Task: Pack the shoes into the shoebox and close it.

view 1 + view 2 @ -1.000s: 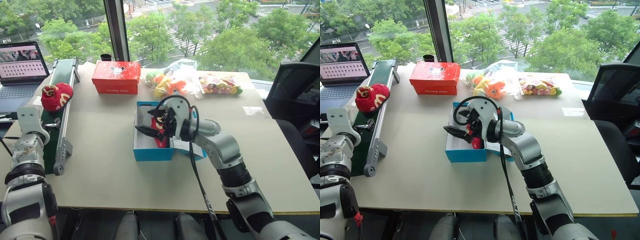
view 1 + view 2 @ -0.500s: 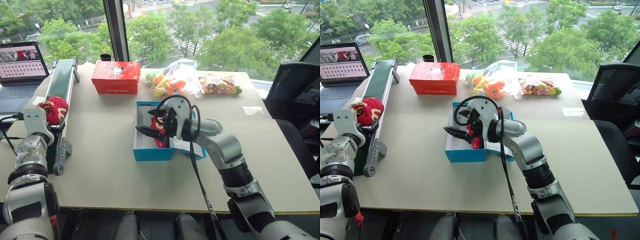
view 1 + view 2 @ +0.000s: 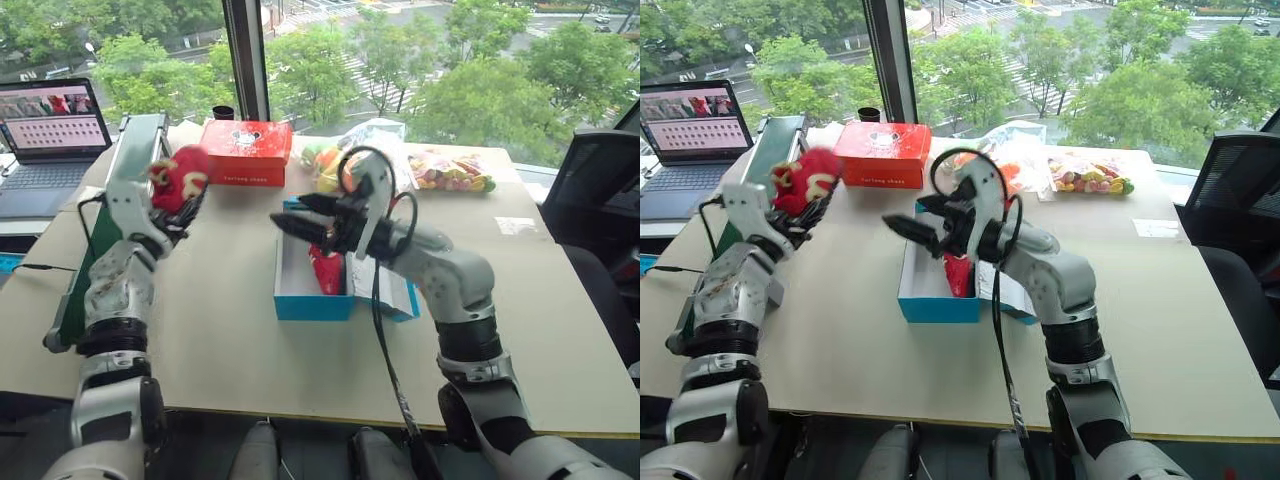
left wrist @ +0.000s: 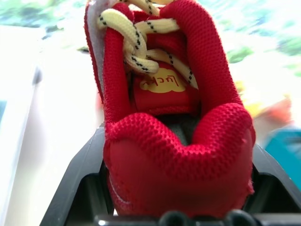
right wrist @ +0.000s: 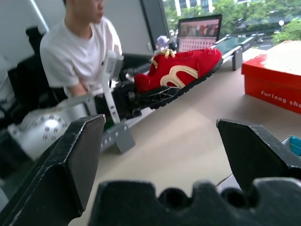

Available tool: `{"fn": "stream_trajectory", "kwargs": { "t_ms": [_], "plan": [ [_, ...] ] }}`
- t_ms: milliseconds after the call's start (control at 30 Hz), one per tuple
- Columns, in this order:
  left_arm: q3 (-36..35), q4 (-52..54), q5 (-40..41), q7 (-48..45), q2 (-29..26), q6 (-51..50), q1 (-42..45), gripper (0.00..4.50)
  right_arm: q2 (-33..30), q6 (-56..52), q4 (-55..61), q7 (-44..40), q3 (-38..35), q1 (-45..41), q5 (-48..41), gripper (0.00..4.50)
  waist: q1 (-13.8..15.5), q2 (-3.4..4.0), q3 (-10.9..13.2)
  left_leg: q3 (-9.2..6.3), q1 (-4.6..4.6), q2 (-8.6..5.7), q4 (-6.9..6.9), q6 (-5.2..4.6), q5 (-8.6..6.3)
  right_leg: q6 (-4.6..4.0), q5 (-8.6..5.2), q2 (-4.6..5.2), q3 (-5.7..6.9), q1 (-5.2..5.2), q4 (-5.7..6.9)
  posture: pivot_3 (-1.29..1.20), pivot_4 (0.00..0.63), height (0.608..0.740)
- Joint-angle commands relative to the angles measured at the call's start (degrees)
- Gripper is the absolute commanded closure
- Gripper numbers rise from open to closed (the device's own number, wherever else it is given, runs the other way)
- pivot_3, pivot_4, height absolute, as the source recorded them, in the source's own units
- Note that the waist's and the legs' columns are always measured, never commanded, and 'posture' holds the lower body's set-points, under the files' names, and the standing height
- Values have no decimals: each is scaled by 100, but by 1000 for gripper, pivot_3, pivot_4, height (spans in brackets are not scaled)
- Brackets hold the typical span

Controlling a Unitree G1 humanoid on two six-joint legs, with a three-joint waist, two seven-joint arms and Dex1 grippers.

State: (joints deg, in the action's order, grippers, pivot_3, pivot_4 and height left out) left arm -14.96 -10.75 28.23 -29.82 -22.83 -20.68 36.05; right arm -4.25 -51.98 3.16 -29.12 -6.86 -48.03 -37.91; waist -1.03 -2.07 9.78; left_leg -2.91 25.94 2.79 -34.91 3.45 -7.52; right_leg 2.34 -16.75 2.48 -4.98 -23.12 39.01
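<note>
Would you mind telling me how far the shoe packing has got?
One red shoe already lies in the open blue shoebox. The left gripper holds the second shoe raised above the table; the right gripper hovers open over the box. Left: box it, close the lid.

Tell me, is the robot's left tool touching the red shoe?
Touching. The left wrist view shows the left tool with its black fingers pressed against both sides of the red shoe.
</note>
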Motion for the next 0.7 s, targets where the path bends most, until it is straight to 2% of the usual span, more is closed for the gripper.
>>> {"fn": "stream_trajectory", "kwargs": {
  "t_ms": [33, 233, 500, 700],
  "plan": [
    [305, 1600, 786, 158, 299, -997, -205, 2038, 257, -565, -156, 745, -877, -310, -894, 0, -26, 0, 0, 0, -1, 0, 3, 0, 0, 0, 0, 0, 0, -2, -1, 0, 150, 739],
    [619, 2824, 1942, -24, 563, -2042, -514, 2038, 219, -727, -154, 1155, -946, -286, -1082, 0, -284, 3, 2, 3, -22, 1, 6, -4, 2, -1, 0, -7, -11, 0, 4, 0, 150, 739],
    [521, 2877, 2009, 91, 611, -2240, -442, 2038, 159, -663, -242, 1453, -1070, -269, -1349, 0, -279, 3, 2, 3, -27, -1, 5, -8, 5, 0, -1, -8, -10, 11, -2, 0, 150, 739],
    [453, 2922, 1941, 69, 487, -2276, -491, 2038, -221, -949, -252, 1377, -1293, -159, -1890, 0, -271, 3, 2, 3, -23, -1, 6, -8, 5, 0, -1, -8, -10, 10, -6, 0, 150, 739]
  ]
}}
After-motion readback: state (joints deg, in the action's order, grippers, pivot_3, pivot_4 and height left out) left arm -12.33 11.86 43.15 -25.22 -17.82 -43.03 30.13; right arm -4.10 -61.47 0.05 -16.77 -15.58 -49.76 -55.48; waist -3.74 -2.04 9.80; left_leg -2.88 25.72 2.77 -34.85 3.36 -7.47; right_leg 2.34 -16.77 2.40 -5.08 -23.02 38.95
